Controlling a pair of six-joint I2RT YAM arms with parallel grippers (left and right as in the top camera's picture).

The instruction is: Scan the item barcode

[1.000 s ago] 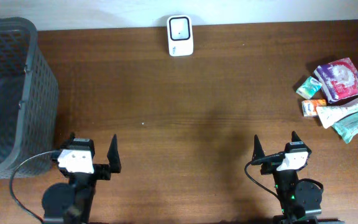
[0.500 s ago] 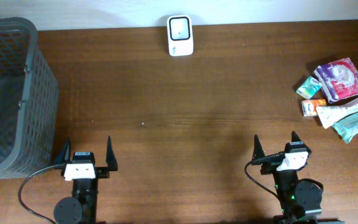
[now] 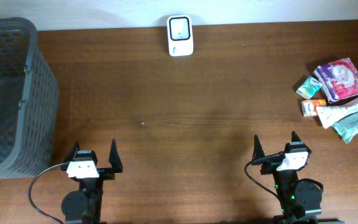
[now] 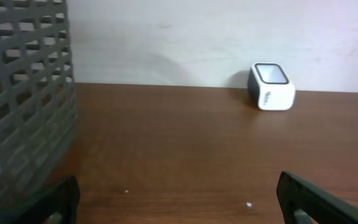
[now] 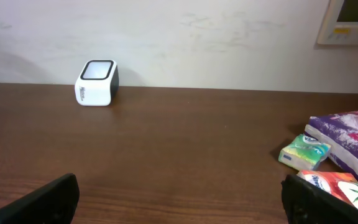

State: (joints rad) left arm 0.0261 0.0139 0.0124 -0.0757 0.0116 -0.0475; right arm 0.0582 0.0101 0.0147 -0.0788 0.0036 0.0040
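You have one dark slatted basket at the far left edge of the table, and it has tall mesh walls. Two arms sit at the near edge. The left gripper is just right of the basket's near corner, with its fingers spread wide and nothing between them. One scanner stands at the far edge near the middle, close to the wall. It is a small white block with rounded corners, a pale, dark-rimmed screen on its top face and dark sides, and the right wrist view shows small lettering on its front that is too small to read. The right gripper is near the right end of the near edge, likewise spread wide and empty. Five items lie clustered at the right, well apart from both grippers: a purple patterned pack farthest back, a small green packet just left of it, an orange and white box nearer, a white tube lying on its side beside that box, and a teal packet nearest. You cannot make out a barcode on any of them.
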